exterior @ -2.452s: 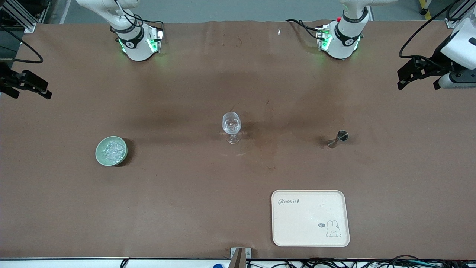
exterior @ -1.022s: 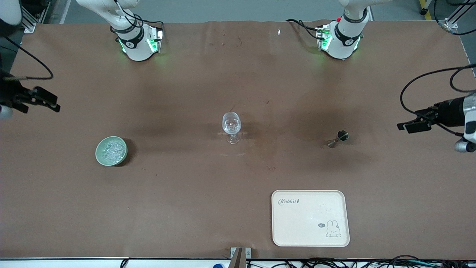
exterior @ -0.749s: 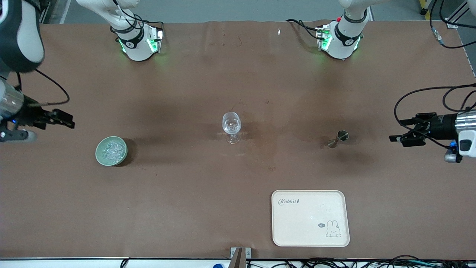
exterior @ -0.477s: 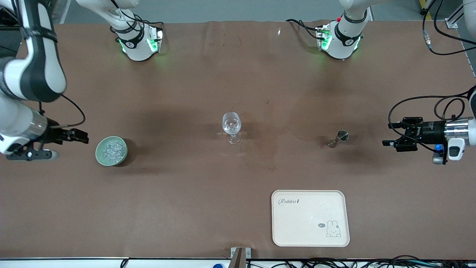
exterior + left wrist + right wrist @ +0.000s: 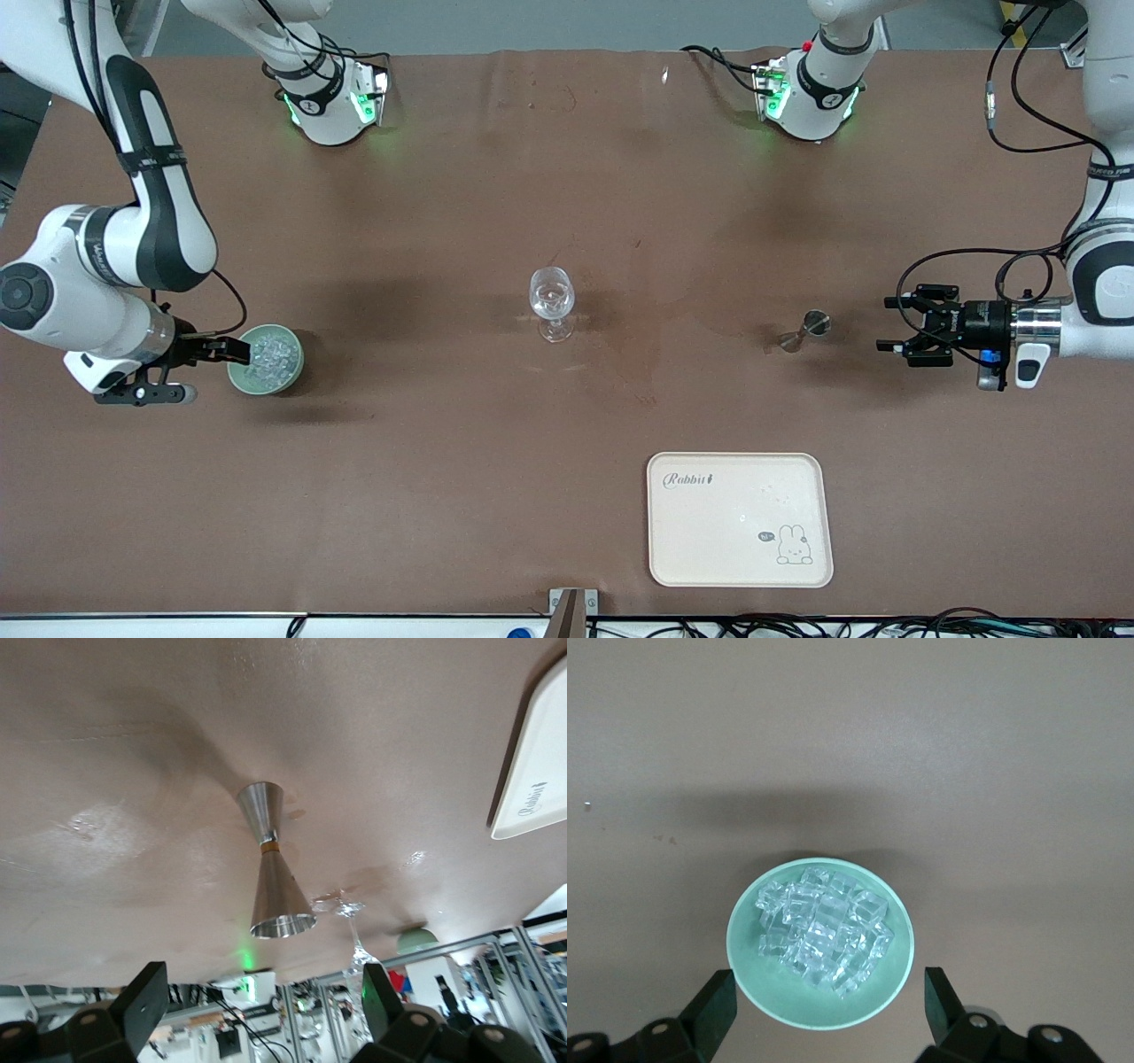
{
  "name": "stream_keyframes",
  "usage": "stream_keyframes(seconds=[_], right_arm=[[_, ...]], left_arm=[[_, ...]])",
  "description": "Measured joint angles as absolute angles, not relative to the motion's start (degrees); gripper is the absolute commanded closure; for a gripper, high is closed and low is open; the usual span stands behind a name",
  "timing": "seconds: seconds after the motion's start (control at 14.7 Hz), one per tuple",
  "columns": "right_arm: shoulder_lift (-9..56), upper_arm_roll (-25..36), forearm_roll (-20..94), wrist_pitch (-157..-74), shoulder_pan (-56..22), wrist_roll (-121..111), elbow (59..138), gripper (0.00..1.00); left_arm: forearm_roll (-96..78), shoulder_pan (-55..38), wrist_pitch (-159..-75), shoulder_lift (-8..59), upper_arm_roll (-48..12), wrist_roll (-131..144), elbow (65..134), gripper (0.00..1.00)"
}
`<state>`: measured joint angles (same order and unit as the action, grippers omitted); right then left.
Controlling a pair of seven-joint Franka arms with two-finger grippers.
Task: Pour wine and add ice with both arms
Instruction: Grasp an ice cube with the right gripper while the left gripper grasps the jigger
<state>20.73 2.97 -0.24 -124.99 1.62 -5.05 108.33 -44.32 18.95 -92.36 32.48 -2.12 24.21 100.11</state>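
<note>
Front view showed the right gripper at the rim of a green bowl toward the right arm's end of the table, fingers spread and holding nothing; the ice lay heaped in that bowl, just ahead of the fingers; the left gripper hovered beside a metal jigger, fingers apart, empty; a wine glass stood between the two grippers, well apart from both; a cream tray lay nearer the camera.

Robot lab: arms, cabling
</note>
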Motion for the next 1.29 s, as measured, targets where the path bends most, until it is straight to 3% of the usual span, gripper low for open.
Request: stream_keyframes(seconds=[0.27,0.61,1.29], right_arm=[[22.77,2.93,-0.24,-131.72,1.56,-4.70,111.91,0.15],[24.23,2.71,-0.24,-134.07,1.35,-4.14,112.99,0.21],[24.33,2.52,-0.23,-137.14,0.02,-2.17,116.55,0.24]], left_arm=[[-48.20,18.97,-92.37,36.62,-2.13,24.67,100.39,0.05],[-50.09,19.17,-92.40,40.26,-2.13,32.64,100.39,0.07],[-51.78,18.50,-92.38,44.19,-3.16,32.67,100.47,0.14]])
